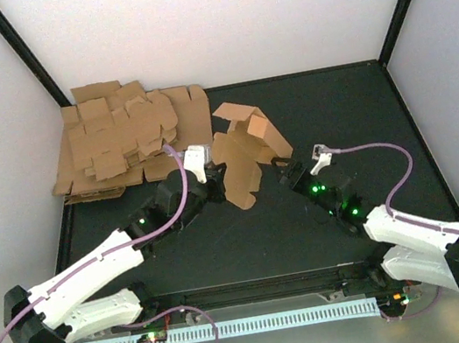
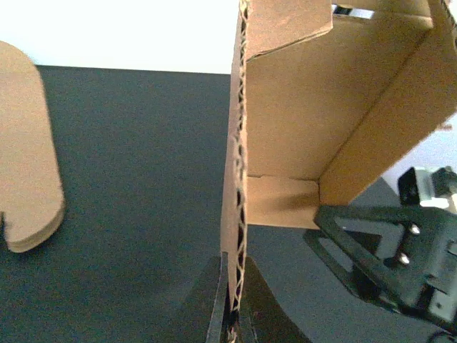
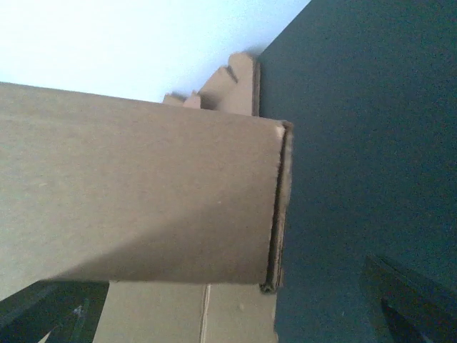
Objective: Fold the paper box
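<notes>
The paper box [image 1: 246, 153] is a partly folded brown cardboard piece held in the air over mid-table, its flaps raised. My left gripper [image 1: 218, 179] is shut on its left wall. In the left wrist view the corrugated edge of the paper box [image 2: 285, 136] runs down between the pinching left gripper [image 2: 233, 304]. My right gripper [image 1: 283, 167] stands open just right of the box. In the right wrist view a folded panel of the paper box [image 3: 143, 200] lies between the wide-apart jaws of the right gripper [image 3: 228, 293], touching neither finger.
A thick pile of brown cardboard sheets [image 1: 122, 141] lies at the back left against the wall. A rounded cardboard flap [image 2: 25, 164] shows at the left wrist view's left edge. The right arm's fingers [image 2: 378, 250] sit close beside the box. Black mat [image 1: 336, 117] covers the table.
</notes>
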Controlling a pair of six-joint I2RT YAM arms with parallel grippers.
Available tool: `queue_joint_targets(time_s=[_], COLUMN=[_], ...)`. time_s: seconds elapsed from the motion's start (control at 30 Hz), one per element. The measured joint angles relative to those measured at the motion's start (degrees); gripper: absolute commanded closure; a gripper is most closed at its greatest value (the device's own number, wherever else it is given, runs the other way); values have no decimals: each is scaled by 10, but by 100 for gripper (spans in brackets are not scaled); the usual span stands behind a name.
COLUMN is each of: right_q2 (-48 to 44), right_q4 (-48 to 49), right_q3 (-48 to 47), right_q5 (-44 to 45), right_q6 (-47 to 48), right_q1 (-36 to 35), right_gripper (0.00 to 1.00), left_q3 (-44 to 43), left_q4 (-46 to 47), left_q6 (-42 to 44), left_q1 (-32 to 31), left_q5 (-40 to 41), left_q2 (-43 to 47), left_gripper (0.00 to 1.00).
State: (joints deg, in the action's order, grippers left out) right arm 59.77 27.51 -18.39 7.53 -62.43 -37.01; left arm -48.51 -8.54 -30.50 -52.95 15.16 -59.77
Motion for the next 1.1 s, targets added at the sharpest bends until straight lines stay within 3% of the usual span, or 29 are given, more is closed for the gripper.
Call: queue_joint_targets(time_s=[0.43,0.63,0.9,1.1], right_q2=[-57,-141,-158,-150], right_q4=[-129,-203,-277,-311], right_q3=[3,-12,-36,-95], right_q5=[-234,-244,-249,-258], right_q6=[178,248,302,326], right_q1=[0,0,19,54], right_gripper=[0,1,1,0], left_q3=[-113,-113,-108,-51], left_q4=[-127,-165,-203,-176], left_q6=[65,99,140,142], left_q1=[0,0,0,0], left_q5=[33,31,31,25], left_q2=[-30,-42,-78,-80], left_gripper=[99,98,99,98])
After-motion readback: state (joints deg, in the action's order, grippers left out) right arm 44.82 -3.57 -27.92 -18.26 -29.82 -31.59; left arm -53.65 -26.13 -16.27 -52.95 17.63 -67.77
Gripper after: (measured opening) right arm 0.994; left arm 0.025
